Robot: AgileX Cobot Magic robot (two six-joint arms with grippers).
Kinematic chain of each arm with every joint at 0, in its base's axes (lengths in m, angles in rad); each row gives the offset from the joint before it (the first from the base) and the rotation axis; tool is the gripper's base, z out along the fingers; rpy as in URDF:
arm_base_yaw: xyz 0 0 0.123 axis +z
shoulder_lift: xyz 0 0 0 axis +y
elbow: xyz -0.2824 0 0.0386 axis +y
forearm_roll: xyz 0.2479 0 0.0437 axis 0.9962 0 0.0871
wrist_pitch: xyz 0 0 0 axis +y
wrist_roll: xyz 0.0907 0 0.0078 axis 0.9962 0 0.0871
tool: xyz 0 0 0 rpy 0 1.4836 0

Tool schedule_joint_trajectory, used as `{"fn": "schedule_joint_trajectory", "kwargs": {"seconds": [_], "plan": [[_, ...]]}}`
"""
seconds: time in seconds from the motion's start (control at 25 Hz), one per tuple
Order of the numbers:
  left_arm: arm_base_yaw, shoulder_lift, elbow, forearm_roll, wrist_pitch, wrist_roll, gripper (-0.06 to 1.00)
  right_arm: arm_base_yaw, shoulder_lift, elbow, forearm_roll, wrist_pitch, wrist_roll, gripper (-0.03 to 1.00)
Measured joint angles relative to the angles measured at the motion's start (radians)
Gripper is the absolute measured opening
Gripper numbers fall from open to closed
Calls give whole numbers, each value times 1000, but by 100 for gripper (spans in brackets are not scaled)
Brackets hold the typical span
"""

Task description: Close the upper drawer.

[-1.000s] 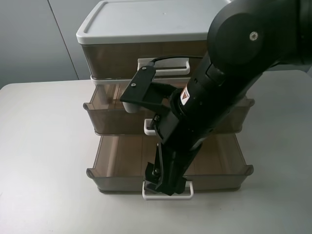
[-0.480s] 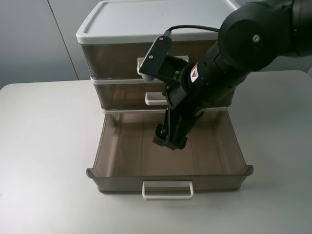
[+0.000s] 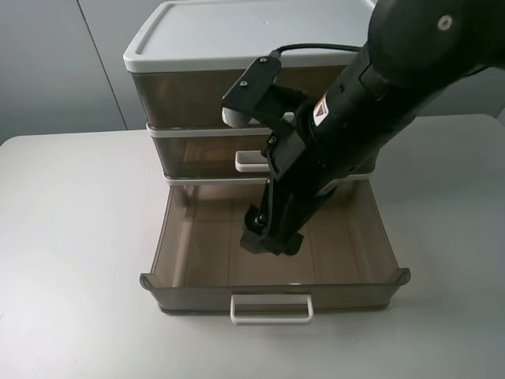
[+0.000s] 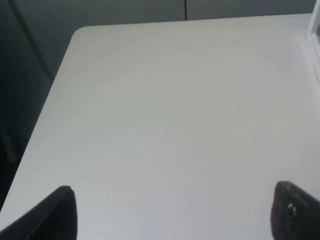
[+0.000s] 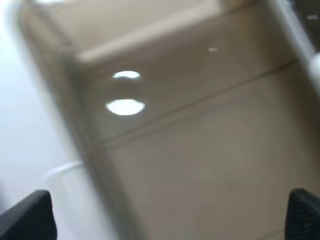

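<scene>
The upper drawer (image 3: 197,155), the middle of three smoky-brown drawers, sits pushed in, flush under the top drawer, and its chunky white handle (image 3: 249,161) shows beside my right arm. My right gripper (image 3: 272,240) hangs over the inside of the pulled-out bottom drawer (image 3: 181,245), clear of the upper drawer's front. In the right wrist view the gripper (image 5: 167,220) is open and empty, with its fingertips (image 5: 27,217) wide apart over the blurred brown drawer floor. My left gripper (image 4: 175,215) is open and empty over bare white table (image 4: 165,110); it is outside the high view.
The bottom drawer stands fully pulled out towards the front, with its thin wide white handle (image 3: 271,308) near the table's front. The tall top drawer (image 3: 181,95) is shut under the white lid (image 3: 237,31). My right arm hides the cabinet's right middle.
A second ago the upper drawer stood pulled out; it slid in and is now shut. My right gripper went back from the bottom handle to over the drawer, then shifted slightly forward.
</scene>
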State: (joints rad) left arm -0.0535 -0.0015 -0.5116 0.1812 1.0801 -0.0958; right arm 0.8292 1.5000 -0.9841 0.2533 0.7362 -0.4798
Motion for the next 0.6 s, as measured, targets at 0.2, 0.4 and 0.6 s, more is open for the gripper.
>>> {"fn": "schedule_joint_trajectory", "kwargs": {"seconds": [0.2, 0.4, 0.6], "plan": [[0, 0, 0, 0, 0, 0, 74, 8, -152, -8, 119, 174, 29, 69], [0, 0, 0, 0, 0, 0, 74, -153, -336, -8, -21, 256, 160, 69], [0, 0, 0, 0, 0, 0, 74, -481, -519, 12, -126, 276, 217, 69]]}}
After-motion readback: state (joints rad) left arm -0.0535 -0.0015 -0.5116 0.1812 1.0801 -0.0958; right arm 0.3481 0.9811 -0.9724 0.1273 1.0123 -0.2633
